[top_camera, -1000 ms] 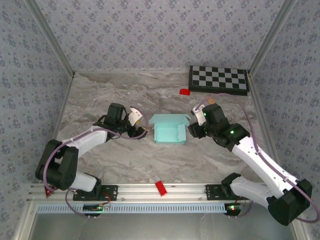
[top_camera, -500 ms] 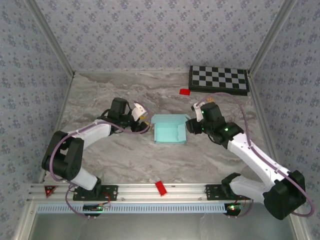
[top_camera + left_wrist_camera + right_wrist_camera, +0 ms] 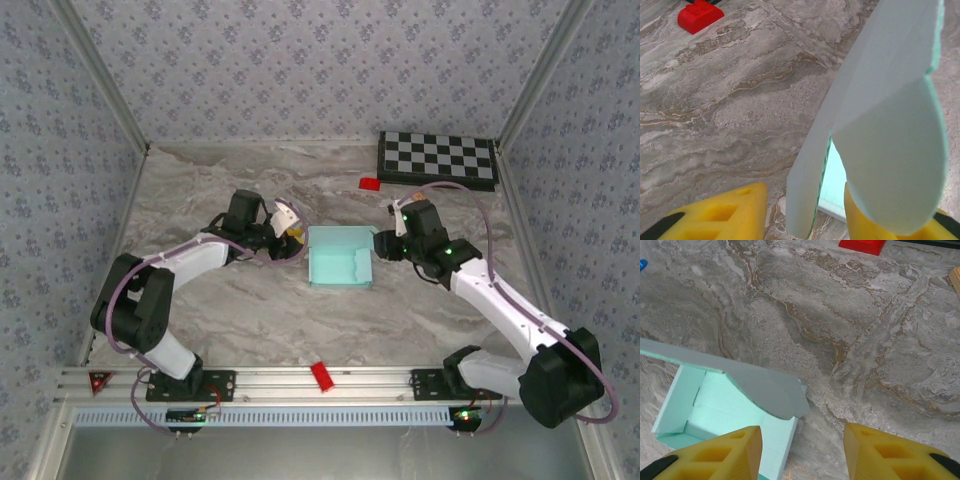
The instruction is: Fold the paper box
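On the marbled surface (image 3: 250, 320), between papered walls, the paper box (image 3: 340, 262) is set at the centre, open side up. Its walls are judged to be already raised into a tray, while the lid and the rounded side flap (image 3: 890, 165) remain to be tucked and closed. The left gripper (image 3: 292, 226) is closing, with the box's raised lid standing between its fingers, apparently unpinched. The right gripper (image 3: 802, 435) is partly open beside the box's right corner, and nothing is gripped

- Checkerboard (image 3: 437, 159) lying flat, far right corner of the table (image 3: 220, 310).
- Red block (image 3: 370, 183) just off its near-left corner.
- Second red piece (image 3: 321, 375) on the near rail (image 3: 260, 381).
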`<state>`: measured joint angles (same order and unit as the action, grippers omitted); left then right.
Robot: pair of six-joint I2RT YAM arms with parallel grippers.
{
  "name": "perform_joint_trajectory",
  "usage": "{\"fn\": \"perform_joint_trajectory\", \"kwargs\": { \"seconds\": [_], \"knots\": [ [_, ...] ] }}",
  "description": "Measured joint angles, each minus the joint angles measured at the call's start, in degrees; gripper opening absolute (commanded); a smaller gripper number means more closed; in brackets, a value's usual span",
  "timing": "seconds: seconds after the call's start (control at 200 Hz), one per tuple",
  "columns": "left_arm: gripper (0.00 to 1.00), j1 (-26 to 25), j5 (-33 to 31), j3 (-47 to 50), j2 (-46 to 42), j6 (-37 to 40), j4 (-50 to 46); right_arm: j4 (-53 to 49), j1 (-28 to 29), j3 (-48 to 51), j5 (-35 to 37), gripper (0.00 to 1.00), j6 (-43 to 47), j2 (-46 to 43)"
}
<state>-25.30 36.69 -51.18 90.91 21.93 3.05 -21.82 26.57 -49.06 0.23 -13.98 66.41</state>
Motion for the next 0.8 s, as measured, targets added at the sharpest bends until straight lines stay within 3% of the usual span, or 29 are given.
{"fn": "perform_joint_trajectory", "kwargs": {
  "seconds": [0.04, 0.195, 0.365, 0.8],
  "knots": [
    [0.31, 0.0, 0.1, -0.3, 0.4, 0.2, 0.0, 0.3, -0.1, -0.1, 0.0, 0.48, -0.4, 0.3],
    [0.29, 0.0, 0.4, -0.5, 1.1, 0.1, -0.2, 1.1, -0.3, -0.6, 0.5, 0.48, -2.2, 1.7],
    [0.12, 0.0, 0.4, -0.5, 1.1, -0.5, -0.2, 1.4, -0.5, -1.7, 1.9, 0.48, -4.2, 3.1],
    [0.0, -0.8, -1.8, 0.7, -1.9, -5.8, 0.0, 1.6, -0.6, -7.4, 3.5, 0.48, -5.2, 9.5]
  ]
}}
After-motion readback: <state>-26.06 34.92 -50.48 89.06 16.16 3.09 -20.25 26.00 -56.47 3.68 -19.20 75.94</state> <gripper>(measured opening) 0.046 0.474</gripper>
